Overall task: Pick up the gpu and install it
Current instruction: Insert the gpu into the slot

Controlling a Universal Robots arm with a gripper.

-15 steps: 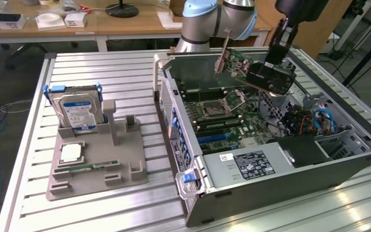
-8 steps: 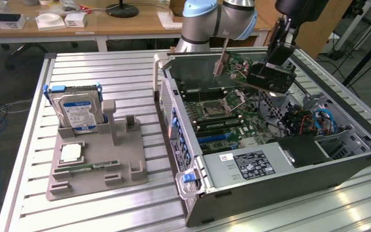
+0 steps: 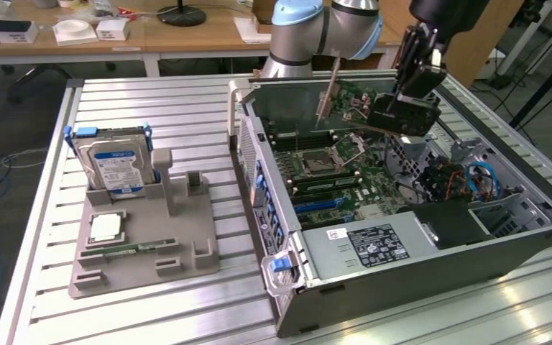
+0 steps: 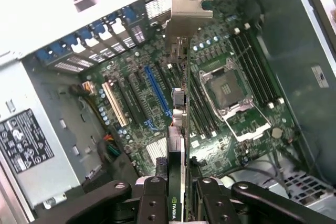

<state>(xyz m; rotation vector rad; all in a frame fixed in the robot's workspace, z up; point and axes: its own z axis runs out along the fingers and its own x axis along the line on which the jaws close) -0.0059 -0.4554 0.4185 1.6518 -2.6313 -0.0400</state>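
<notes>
At the exterior view's left, a silver blue-labelled hard drive (image 3: pixel 113 169) stands in a grey plastic holder (image 3: pixel 146 269). Right of it lies an open black computer case (image 3: pixel 401 291). Over its green motherboard (image 3: pixel 338 183), in the upper right, the black gripper (image 3: pixel 379 116), partly closed, clamps the thin green silver-bracketed gpu card (image 3: pixel 346 104).

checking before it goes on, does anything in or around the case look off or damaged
Nothing looks damaged or spilled. The gpu is clamped in the gripper, in the air over the motherboard and not in a slot. The hard drive stands in its grey holder beside the case.
</notes>
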